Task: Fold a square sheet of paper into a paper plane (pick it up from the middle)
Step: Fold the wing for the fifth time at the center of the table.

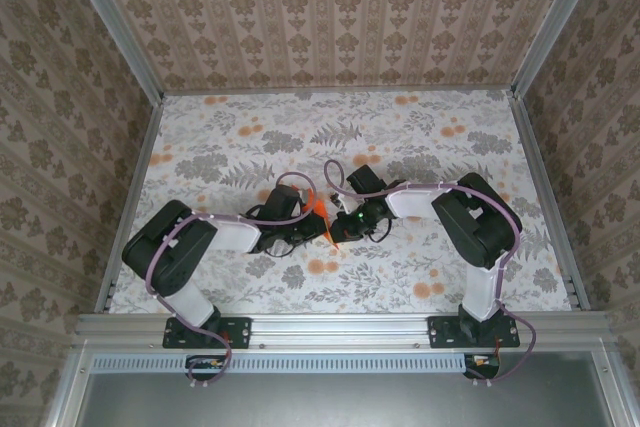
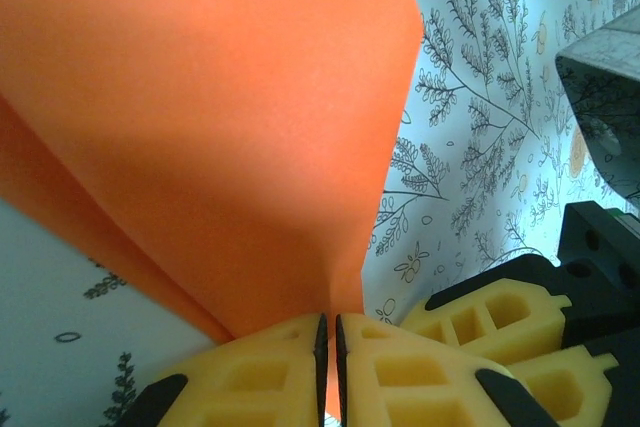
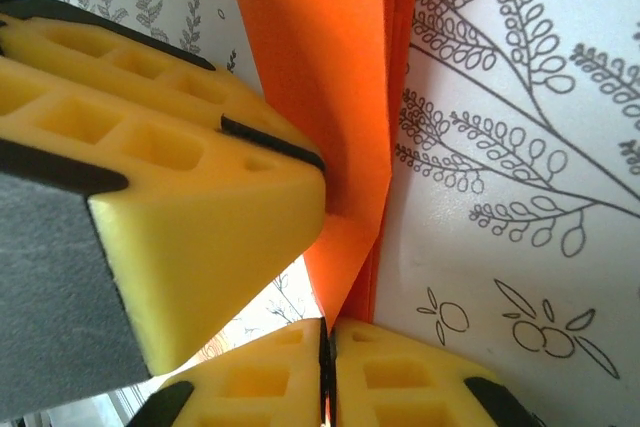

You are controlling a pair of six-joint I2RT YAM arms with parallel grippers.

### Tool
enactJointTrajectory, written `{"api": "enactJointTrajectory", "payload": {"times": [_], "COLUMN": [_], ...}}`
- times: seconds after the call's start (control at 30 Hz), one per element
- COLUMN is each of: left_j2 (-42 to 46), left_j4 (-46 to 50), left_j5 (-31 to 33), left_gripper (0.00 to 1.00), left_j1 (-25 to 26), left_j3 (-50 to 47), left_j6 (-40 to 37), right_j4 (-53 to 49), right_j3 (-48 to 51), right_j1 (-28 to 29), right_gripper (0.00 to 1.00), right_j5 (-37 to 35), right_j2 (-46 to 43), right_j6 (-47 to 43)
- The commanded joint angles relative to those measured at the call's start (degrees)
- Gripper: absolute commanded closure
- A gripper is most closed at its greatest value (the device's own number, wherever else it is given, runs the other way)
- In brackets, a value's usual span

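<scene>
My left gripper [image 2: 331, 362] was pinched tight on the bottom edge of the orange paper plane [image 2: 220, 117]. My right gripper [image 3: 328, 372] was closed on the same folded stack from the other side, w/ both over the middle of the floral table [image 1: 420, 147]. To crease well, I judged I'd need both pinches firm w/o pulling apart, layer edges lined up, & pressure run along the fold, b/c thin paper could skew or tear.
</scene>
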State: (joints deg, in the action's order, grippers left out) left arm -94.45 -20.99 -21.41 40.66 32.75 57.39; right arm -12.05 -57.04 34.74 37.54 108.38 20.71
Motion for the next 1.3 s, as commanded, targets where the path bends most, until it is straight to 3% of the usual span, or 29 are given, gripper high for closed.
{"api": "enactJointTrajectory", "payload": {"times": [0.0, 0.23, 0.4, 0.7, 1.0, 1.27], "left_j2": [-1.88, -2.31, -2.73, -2.92, -2.93, -3.20], "left_j4": [4.34, 6.98, 7.47, 7.79, 10.09, 14.65], "left_j5": [2.64, 3.55, 3.41, 3.13, 4.11, 5.85], "left_gripper": [0.87, 0.88, 0.90, 0.92, 0.93, 0.96], "left_j1": [-0.96, -1.33, -1.29, -1.35, -1.34, -1.98], "left_j3": [0.56, 0.48, 0.78, 0.98, 1.34, 1.61], "left_j6": [0.13, 0.88, 0.75, 0.88, 1.40, 1.77], "right_j4": [-3.44, -6.16, -2.58, -0.15, -2.78, -3.23], "right_j3": [0.37, 2.53, 4.85, 0.22, -0.96, 3.25], "right_j1": [0.06, 0.06, 0.46, 2.91, 3.05, 2.31], "right_gripper": [0.86, 0.81, 0.77, 0.92, 0.96, 0.97], "right_j5": [-0.18, -1.13, -2.14, -2.49, -6.18, -5.83], "right_j2": [-1.39, -7.27, -12.43, -6.19, -0.98, -1.72], "right_j6": [-0.33, -0.60, 2.30, 5.48, 5.15, 4.83]}}
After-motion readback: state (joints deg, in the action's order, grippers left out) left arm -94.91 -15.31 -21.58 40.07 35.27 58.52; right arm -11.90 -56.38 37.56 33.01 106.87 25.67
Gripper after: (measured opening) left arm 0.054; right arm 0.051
